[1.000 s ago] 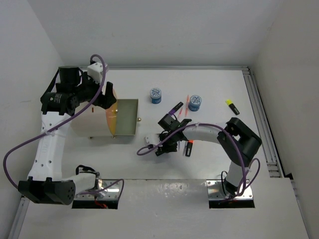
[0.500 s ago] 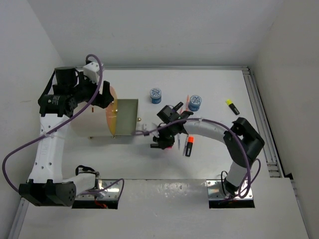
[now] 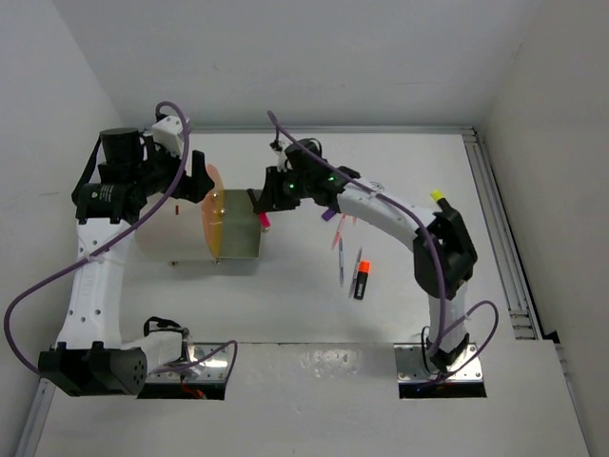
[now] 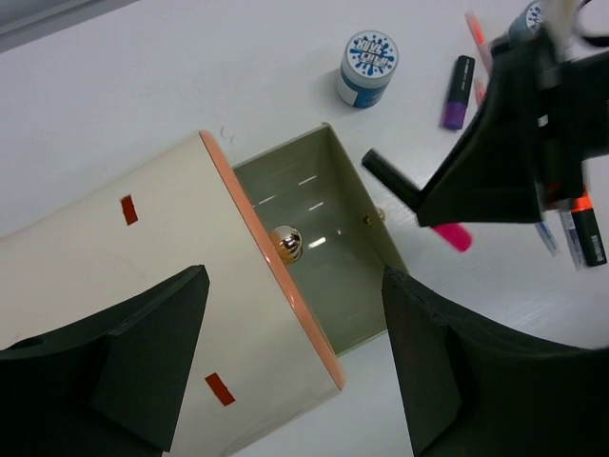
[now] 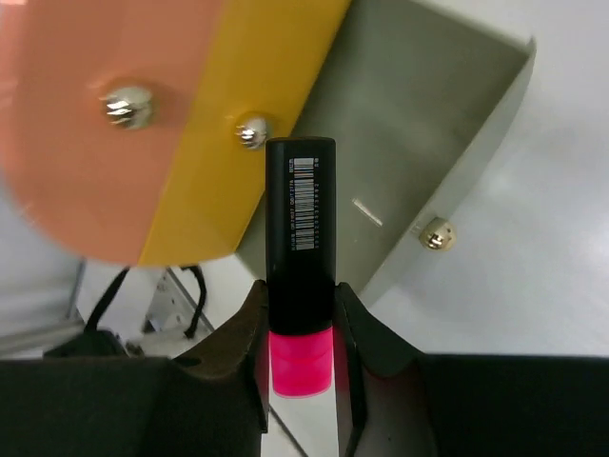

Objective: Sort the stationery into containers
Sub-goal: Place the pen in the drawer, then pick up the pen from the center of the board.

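- Right fingers (image 5: 233,352) clamp a pink-ended highlighter (image 5: 300,219), black end forward; the open drawer (image 5: 428,124) lies just beyond their tips.
- Left fingers (image 4: 143,362) spread wide, holding nothing; the cream cabinet (image 4: 124,276) sits beneath them.

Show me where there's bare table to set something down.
Bare: the near table between the open drawer, the pens and the near edge. Also bare is the far strip behind the right arm. Crowded: around the pens and orange highlighter, beneath that arm.
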